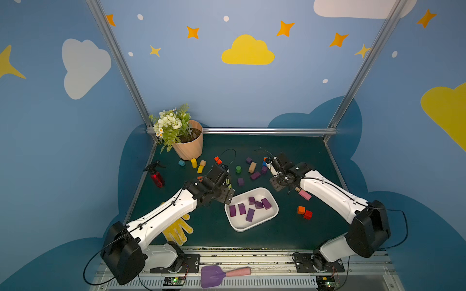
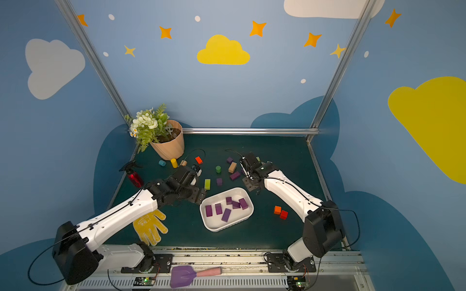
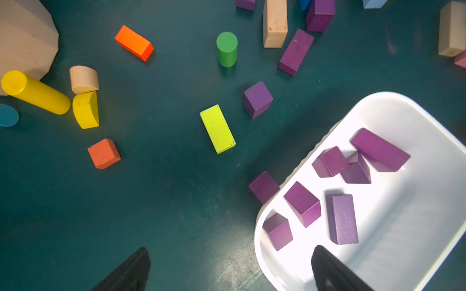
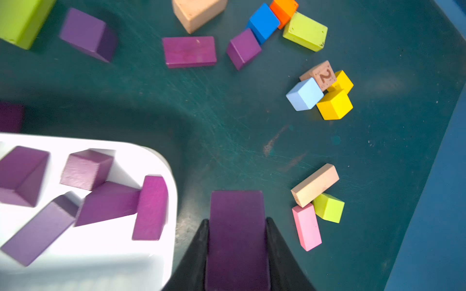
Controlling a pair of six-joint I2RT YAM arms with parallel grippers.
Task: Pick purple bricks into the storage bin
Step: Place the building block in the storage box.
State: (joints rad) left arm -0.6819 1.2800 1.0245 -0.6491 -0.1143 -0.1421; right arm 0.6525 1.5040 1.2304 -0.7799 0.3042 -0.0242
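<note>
Right jaws grip a purple brick near the storage bin; left jaws gape empty — next, probably: carry over, release.

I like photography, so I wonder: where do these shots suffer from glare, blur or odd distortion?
Left wrist view: the white tray glares to pure white, while its purple bricks look crisp. Right wrist view: the tray is blown out and smeared; the purple brick in the right claw sits dim. Both top views: even light, with aluminium posts splaying outward.
</note>
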